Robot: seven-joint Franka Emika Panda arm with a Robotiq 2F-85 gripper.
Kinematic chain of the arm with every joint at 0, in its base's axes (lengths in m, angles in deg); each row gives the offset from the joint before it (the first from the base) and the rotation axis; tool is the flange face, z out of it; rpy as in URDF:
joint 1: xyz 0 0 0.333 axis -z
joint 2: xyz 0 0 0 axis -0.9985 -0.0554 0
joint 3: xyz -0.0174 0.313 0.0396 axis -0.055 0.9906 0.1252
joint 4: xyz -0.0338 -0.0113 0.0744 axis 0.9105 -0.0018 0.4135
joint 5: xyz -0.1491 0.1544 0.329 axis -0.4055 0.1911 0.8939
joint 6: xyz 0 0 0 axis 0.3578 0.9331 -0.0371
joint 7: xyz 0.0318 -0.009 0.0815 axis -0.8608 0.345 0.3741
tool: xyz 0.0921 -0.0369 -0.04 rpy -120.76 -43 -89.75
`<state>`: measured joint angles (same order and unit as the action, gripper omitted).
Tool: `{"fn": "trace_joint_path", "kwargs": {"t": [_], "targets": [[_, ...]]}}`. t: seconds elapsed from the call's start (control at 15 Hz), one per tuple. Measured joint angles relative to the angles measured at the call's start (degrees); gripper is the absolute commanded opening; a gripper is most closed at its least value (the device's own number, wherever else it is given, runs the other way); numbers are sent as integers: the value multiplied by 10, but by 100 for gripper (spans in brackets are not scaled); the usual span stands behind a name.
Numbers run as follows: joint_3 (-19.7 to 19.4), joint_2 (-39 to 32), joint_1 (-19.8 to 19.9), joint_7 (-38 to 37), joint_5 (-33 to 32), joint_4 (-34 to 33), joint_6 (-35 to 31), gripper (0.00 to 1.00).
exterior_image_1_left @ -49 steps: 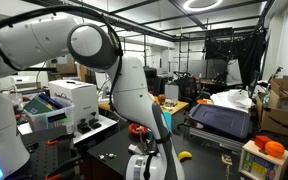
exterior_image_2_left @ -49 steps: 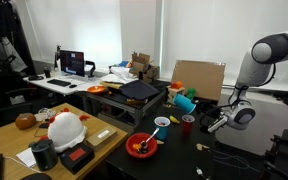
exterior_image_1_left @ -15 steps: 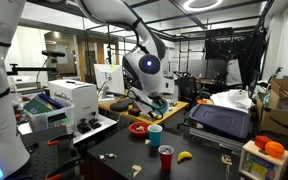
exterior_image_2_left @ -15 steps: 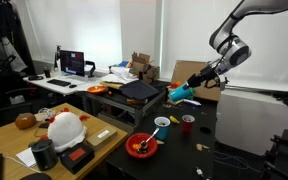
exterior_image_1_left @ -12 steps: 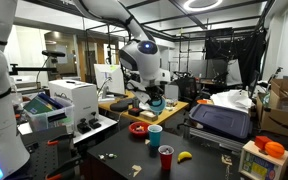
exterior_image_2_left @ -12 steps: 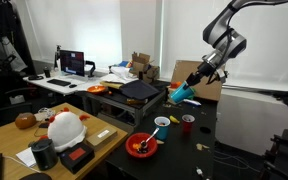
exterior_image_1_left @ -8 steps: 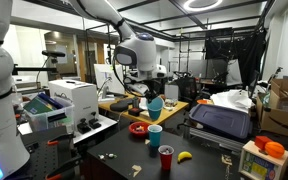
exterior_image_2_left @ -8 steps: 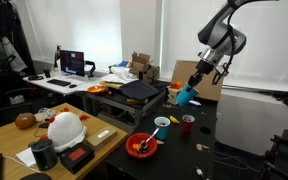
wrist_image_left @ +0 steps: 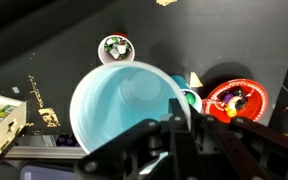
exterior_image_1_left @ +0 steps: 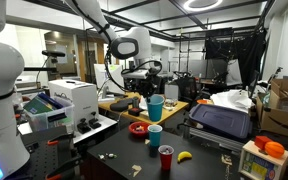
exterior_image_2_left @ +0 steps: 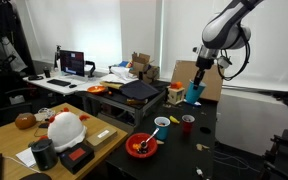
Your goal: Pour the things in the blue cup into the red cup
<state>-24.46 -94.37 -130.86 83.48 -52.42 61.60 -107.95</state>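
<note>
My gripper is shut on the blue cup and holds it upright, high above the black table. Both also show in an exterior view, the gripper above the cup. In the wrist view the cup fills the middle with its mouth toward the camera, and I see nothing inside it; the gripper clamps its rim. The red cup stands on the table below, apart from the gripper. It shows in an exterior view and from above in the wrist view.
A wide red bowl with small items and a paler teal-grey cup stand beside the red cup. A banana lies near it. Cluttered desks, boxes and a printer surround the table.
The arm has swung round and the wrist has turned. The blue cup has gone from tilted on its side to upright, rising higher above the table.
</note>
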Motion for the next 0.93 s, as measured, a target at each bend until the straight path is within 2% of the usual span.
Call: {"fn": "trace_joint_path", "kwargs": {"t": [0.2,0.27,0.47,0.73,0.93], "targets": [[-21,27,-46,-55,-100,18,1,1],[3,37,-34,-80,-141,24,1,1],[152,69,78,-142,-229,44,4,1],[341,88,231,-143,-233,72,8,1],[426,80,297,-143,-229,83,8,1]]}}
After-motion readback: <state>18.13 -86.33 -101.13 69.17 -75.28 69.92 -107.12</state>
